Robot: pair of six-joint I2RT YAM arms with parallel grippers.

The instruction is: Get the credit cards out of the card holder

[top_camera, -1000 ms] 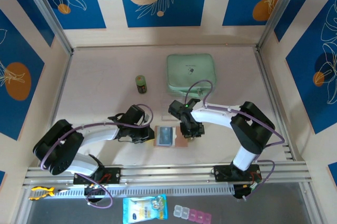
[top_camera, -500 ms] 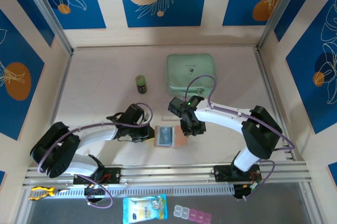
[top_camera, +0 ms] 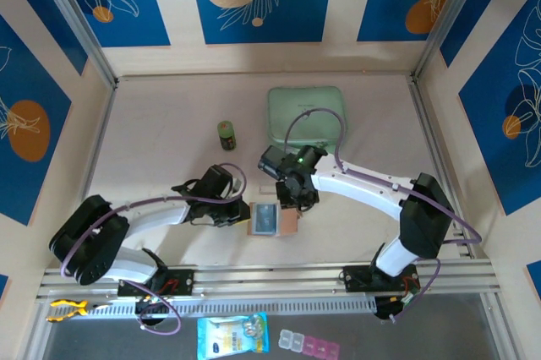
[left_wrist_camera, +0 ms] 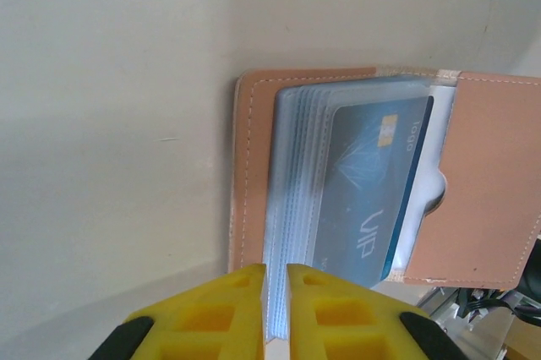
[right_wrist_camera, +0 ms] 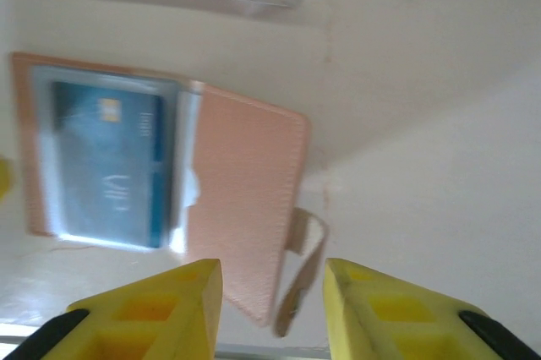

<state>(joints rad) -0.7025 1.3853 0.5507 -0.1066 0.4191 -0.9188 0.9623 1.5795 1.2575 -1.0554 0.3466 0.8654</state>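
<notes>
Near edge: a ribbed metal rail (top_camera: 270, 275) runs across the pale, matte surface (top_camera: 161, 140).

Just beyond it the card holder (top_camera: 288, 224) lies opened flat. It has a tan leather-like cover with rounded corners and light stitching. A stack of clear-grey plastic sleeves sits on its left half. A narrow closing strap (right_wrist_camera: 303, 271) curls from its plain right flap.

One credit card (left_wrist_camera: 372, 182) sits inside the top sleeve. It is a thin, glossy blue rectangle with white print and a small gold chip.

Left tool (left_wrist_camera: 275, 292): yellow moulded fingers are nearly closed by the left edge of the card holder, holding nothing.

Right tool (right_wrist_camera: 272, 301): yellow fingers are spread apart, released, and hang over the plain flap and strap. They do not touch it.

Farther back stands a small dark cylindrical jar (top_camera: 226, 134) with a lighter cap. Beyond it, to the right, lies a mint-green case (top_camera: 306, 119), a soft-sided rounded rectangle.
</notes>
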